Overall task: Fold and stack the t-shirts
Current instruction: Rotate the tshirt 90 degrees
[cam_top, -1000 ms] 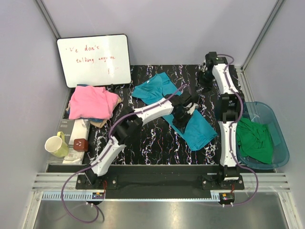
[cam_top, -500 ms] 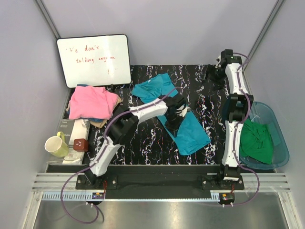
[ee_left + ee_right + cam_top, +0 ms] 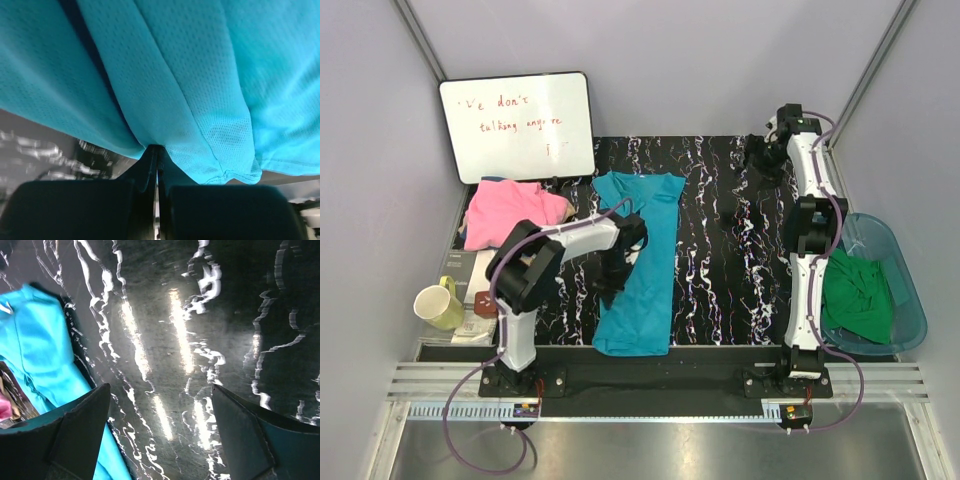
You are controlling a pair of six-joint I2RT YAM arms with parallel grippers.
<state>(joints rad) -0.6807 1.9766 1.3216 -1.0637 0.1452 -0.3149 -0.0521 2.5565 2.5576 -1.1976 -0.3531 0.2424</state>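
Note:
A teal-blue t-shirt [image 3: 645,270] lies stretched lengthwise on the black marbled table [image 3: 730,260], from the back toward the near edge. My left gripper [image 3: 612,285] sits at its left edge, shut on a pinch of the teal cloth [image 3: 200,100], which bunches right at the closed jaws [image 3: 157,150]. My right gripper [image 3: 755,160] hovers over the far right of the table, open and empty [image 3: 160,405]; the shirt's edge [image 3: 35,350] shows to its left. A pink t-shirt [image 3: 510,215] lies at the left. A green t-shirt [image 3: 860,295] sits in the tub.
A translucent blue tub [image 3: 910,300] stands at the right edge. A whiteboard [image 3: 517,125] leans at the back left. A yellow-green mug [image 3: 440,303], a brown cube [image 3: 490,303] and booklets [image 3: 480,268] sit at the near left.
My left gripper has dragged the teal t-shirt left and toward the near edge, pulling it out long. My right gripper opened and stayed over the far right of the table.

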